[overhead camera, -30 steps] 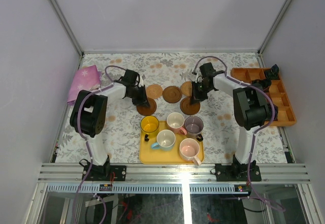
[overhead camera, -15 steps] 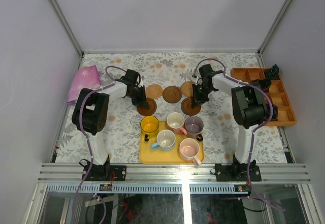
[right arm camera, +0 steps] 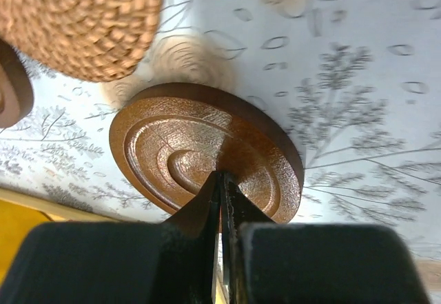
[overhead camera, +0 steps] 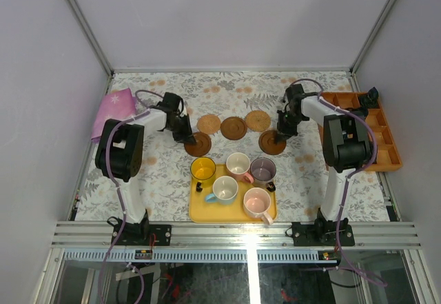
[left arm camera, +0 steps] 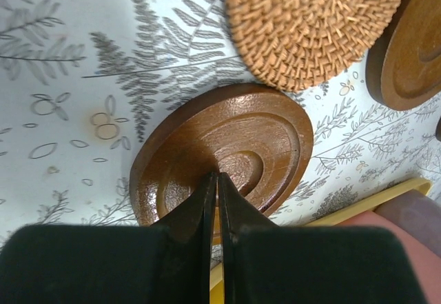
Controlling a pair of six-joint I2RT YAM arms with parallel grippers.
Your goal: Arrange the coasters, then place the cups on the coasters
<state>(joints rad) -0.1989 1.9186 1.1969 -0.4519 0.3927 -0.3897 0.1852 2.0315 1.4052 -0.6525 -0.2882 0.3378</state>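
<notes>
The left tool (left arm camera: 217,178) — closed, gripping nothing — is pressed tip-down onto the left-hand brown coaster (left arm camera: 241,135); the right tool (right arm camera: 222,176), also closed, onto the right-hand brown coaster (right arm camera: 182,145). Each disc lies directly beneath its tool. The cups (overhead camera: 226,189) are found on the yellow tray (overhead camera: 199,211), toward the bases.

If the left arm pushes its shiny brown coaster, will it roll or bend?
Probably neither. The dark brown coaster lies flat, so it should slide, not roll. Its carved rings look like hard wood, likely stiff. Its glossy top may slip under the left gripper.
</notes>
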